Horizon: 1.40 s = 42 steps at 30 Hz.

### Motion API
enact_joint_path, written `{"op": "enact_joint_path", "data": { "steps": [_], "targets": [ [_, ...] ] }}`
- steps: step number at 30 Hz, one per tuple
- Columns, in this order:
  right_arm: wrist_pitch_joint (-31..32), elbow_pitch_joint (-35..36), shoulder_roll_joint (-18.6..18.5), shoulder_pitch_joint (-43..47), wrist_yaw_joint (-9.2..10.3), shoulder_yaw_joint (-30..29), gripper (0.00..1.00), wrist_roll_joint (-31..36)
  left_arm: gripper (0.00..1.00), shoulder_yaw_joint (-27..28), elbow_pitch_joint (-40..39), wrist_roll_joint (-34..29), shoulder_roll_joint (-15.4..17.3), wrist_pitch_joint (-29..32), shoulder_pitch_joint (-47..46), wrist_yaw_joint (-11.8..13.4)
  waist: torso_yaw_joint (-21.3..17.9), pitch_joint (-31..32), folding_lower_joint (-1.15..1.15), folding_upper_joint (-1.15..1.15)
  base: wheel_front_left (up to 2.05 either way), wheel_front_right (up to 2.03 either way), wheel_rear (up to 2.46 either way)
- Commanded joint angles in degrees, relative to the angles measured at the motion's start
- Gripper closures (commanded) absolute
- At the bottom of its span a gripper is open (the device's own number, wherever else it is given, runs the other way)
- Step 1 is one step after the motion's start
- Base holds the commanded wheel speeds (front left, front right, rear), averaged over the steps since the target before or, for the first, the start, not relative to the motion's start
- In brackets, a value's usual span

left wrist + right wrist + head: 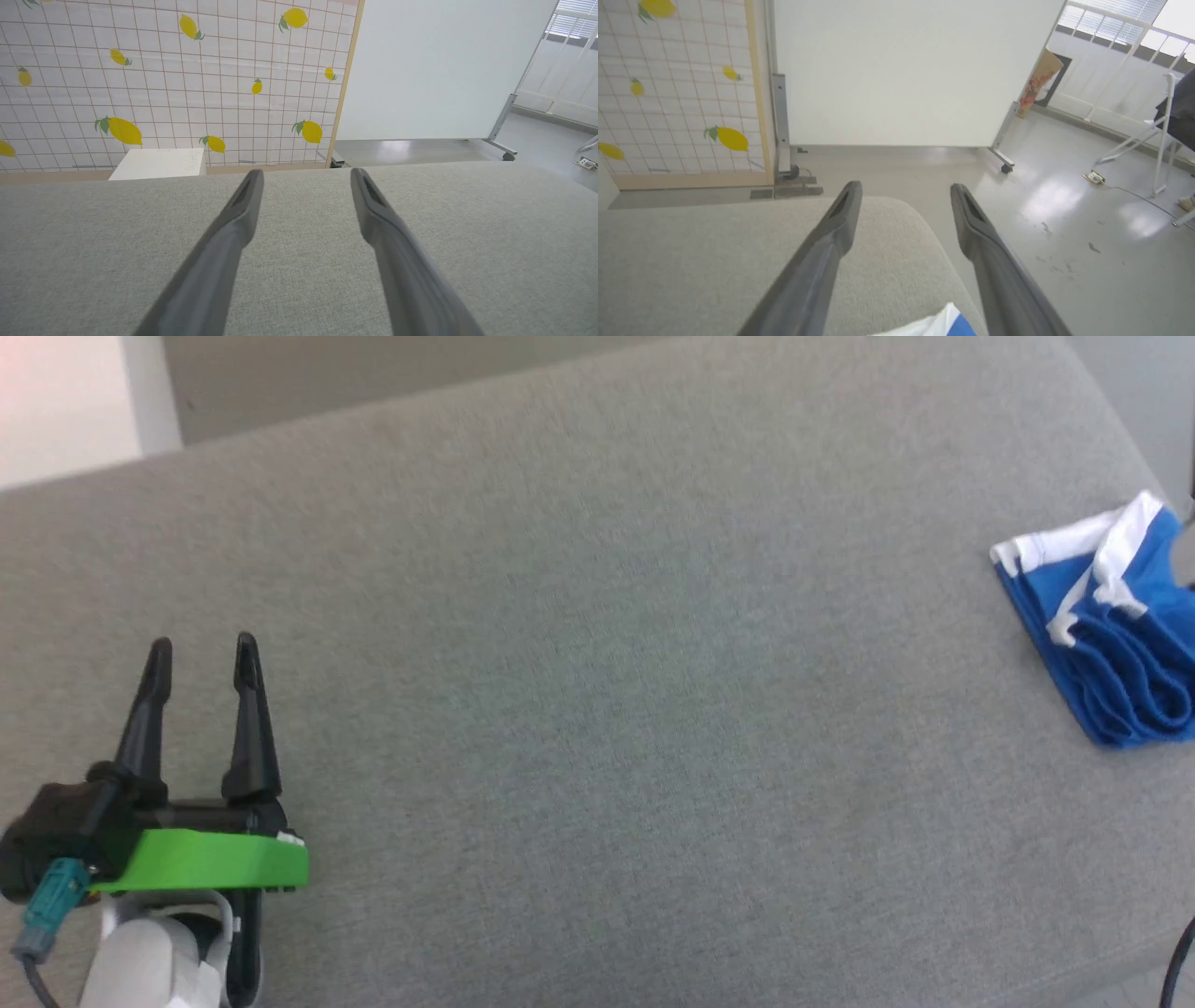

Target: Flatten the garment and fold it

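Observation:
The garment, bright blue with white stripes, lies folded into a small bundle at the right edge of the grey cushion. Its white and blue corner peeks in at the bottom of the right wrist view, just below and between the two fingers. My right gripper is open above the cushion's far right corner, with nothing between its fingers. At the lower left of the head view my left gripper is open over bare cushion, far from the garment. The left wrist view shows the left gripper empty.
The cushion ends in a rounded corner with grey floor beyond it. A lemon-print panel and a white board on wheels stand behind. A white box sits past the far edge. A chair stands at the right.

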<state>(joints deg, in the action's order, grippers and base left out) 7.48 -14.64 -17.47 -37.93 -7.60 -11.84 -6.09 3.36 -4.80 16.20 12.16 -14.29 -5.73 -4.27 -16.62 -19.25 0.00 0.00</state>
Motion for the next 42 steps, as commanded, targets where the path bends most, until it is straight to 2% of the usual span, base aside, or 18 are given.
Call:
{"op": "enact_joint_path", "data": {
  "steps": [1,7,11,14,18,26,32,42],
  "targets": [
    [-1.1,2.1,1.5,0.5,0.11,0.4,0.00,-1.3,0.00,0.2,0.5,0.0,-0.6,-0.4,0.6,0.5,3.1,7.1,0.00,0.00,0.00,0.00,0.00],
    [-4.5,13.2,10.8,4.9,0.11,0.1,0.00,-3.3,0.00,0.5,2.0,-0.9,-2.6,-0.6,0.7,2.3,7.2,10.8,0.00,0.00,0.00,0.00,0.00],
    [-6.4,17.9,14.1,8.6,0.11,1.3,0.00,-3.5,0.00,1.1,2.7,-1.3,-3.8,-0.7,0.6,3.3,9.8,12.2,0.00,0.00,0.00,0.00,0.00],
    [-8.9,19.1,14.5,11.2,0.11,2.7,0.00,-5.7,0.00,1.7,3.2,-1.3,-4.5,-0.7,0.5,3.9,11.5,12.8,0.00,0.00,0.00,0.00,0.00],
    [-13.1,17.1,14.6,14.9,0.11,4.7,0.00,-10.8,0.00,1.8,4.3,-1.3,-5.4,-0.7,0.2,4.3,13.7,13.6,0.00,0.00,0.00,0.00,0.00],
    [-20.7,10.3,14.6,21.1,0.11,7.5,0.00,-11.8,0.00,0.8,7.8,-1.3,-6.6,-0.7,-1.3,4.6,17.5,15.2,0.00,0.00,0.00,0.00,0.00],
    [-22.2,6.1,14.6,26.3,0.11,9.5,0.00,-11.4,0.00,-0.7,10.2,-1.8,-7.4,-0.7,-1.9,4.8,19.1,16.3,0.00,0.00,0.00,0.00,0.00],
    [-22.5,2.1,14.6,32.1,0.11,10.3,0.00,-8.9,0.00,-4.2,14.4,-4.2,-8.3,-0.7,-0.6,3.8,18.7,17.3,0.00,0.00,0.00,0.00,0.00]
  ]
}}
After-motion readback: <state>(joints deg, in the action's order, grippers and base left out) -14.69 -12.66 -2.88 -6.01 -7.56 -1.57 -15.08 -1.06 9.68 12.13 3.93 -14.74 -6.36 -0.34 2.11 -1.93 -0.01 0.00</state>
